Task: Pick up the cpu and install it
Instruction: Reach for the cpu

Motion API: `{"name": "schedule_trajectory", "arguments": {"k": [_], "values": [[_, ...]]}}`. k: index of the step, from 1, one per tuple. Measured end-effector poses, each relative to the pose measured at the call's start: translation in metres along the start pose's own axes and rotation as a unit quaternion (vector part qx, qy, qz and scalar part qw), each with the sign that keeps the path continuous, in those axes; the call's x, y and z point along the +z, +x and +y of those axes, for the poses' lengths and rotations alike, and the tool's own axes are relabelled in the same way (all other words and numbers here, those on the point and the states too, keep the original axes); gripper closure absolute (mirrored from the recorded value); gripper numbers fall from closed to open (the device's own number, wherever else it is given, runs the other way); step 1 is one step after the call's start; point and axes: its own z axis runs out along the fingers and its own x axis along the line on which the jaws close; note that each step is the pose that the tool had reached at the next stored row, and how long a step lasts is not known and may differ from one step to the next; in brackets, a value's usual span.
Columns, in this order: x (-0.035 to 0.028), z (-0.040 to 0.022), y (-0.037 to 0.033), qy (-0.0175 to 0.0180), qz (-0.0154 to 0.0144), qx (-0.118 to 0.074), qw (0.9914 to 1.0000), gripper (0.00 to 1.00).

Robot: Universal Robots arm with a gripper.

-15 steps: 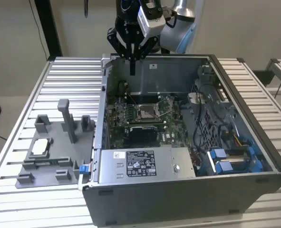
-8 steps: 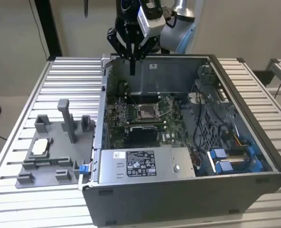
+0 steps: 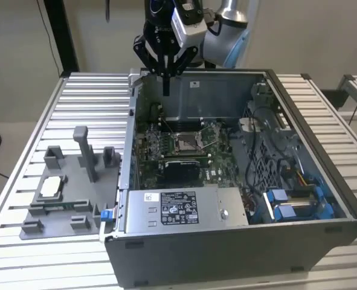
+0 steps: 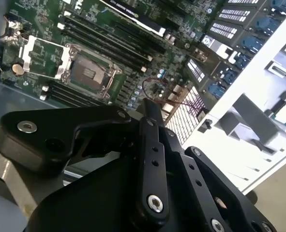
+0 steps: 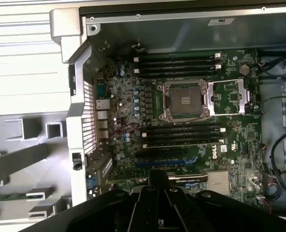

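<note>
Over the motherboard in the open case, poised with gripper [image 3: 165, 89] pinched together on nothing.

Leaves the cpu [image 3: 50, 187] flat in its pocket on the tray [image 3: 60, 210] at the exterior view's left, outside the case and well apart from the gripper; leaves the socket [image 3: 186, 142] bare, with frame swung open, on the board [image 3: 149, 148] below. For a clean pick, judging from here: part the fingers [image 4: 151, 116] before descending, not at the chip; come down square and centred over the pale lid; close on two opposite edges only, never on the underside; lift straight and level to clear the pocket walls. Probably thin, smooth and light, so easily nudged askew or dropped by an off-centre or hurried squeeze; worth a slow, gentle close.
</note>
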Motion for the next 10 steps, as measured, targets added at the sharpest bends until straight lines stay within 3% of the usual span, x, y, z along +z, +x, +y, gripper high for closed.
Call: {"name": "schedule_trajectory", "arguments": {"k": [10], "values": [[-0.0001, -0.0006, 0.0072, 0.0, 0.0, 0.0, 1.0, 1.0]]}}
